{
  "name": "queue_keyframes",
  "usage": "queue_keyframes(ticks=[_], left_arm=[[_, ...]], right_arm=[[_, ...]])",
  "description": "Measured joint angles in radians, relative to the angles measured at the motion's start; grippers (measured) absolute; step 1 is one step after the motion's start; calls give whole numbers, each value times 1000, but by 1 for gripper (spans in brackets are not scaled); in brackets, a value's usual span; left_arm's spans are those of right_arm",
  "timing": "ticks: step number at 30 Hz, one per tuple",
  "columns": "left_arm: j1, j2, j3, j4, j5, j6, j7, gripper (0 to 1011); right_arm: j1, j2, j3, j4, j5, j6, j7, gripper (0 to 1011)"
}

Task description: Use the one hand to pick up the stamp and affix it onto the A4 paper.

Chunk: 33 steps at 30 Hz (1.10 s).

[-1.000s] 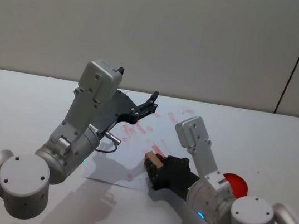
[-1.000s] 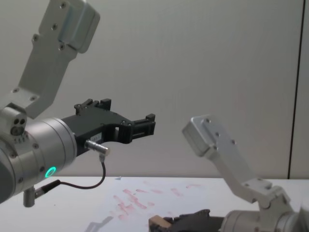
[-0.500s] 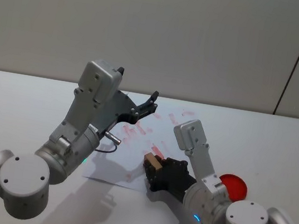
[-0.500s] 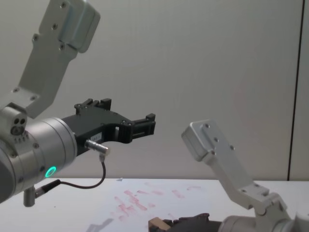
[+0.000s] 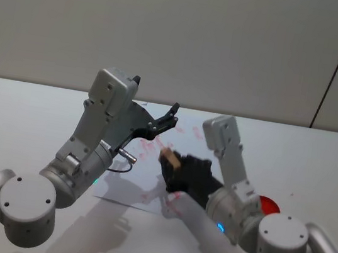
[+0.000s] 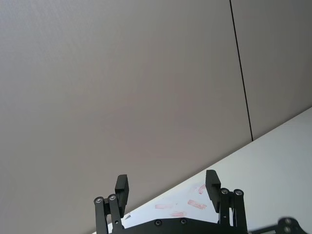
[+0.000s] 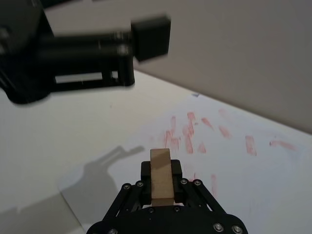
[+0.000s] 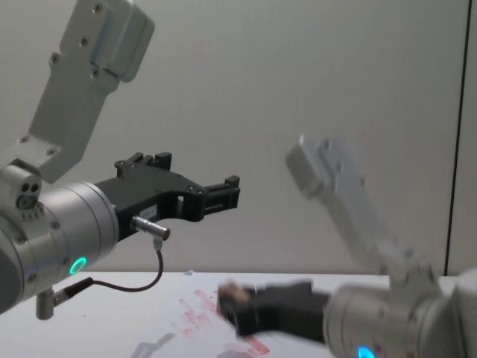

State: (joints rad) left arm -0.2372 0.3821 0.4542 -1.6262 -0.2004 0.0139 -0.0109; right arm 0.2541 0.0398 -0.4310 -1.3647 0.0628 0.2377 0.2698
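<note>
- The right hand [image 5: 172, 163] has its two black fingers clenched on the stamp [image 7: 161, 180], one on each side, so the block cannot slip.
- The stamp is a small block of pale wood with flat sides and square corners. It sticks out past the fingers, and I think that is so its printing face can meet the sheet first.
- It hangs over the A4 paper [image 7: 234, 161], near the sheet's middle, and it looks lifted off the sheet.
- The paper is thin, flat and white, with lots of red and pink bar-shaped marks. It lies on the smooth, pale surface [image 5: 18, 116].
- The left gripper [image 6: 166, 187] is up in the air over the paper's far side. Its fingers are released and empty, and it is out of the way of the job.
- A red round pad [image 5: 270, 205] sits on the surface by the right arm. It is likely the ink.
</note>
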Motion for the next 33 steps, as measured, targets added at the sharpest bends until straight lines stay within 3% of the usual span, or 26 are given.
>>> queue_keyframes(ticks=[8,14,20,32,33], left_arm=[[0,0,0,0,0,0,0,1003],[0,0,0,0,0,0,0,1003],[0,0,0,0,0,0,0,1003],[0,0,0,0,0,0,0,1003],[0,0,0,0,0,0,0,1002]], right_arm=[[15,1,21,-95,48,3,1,219],[3,30,46,-185,83,36,-7,220],[-54,94,81,-280,115,73,-39,219],[-175,213,136,-398,160,115,-109,219],[-199,236,147,-419,168,120,-122,219]])
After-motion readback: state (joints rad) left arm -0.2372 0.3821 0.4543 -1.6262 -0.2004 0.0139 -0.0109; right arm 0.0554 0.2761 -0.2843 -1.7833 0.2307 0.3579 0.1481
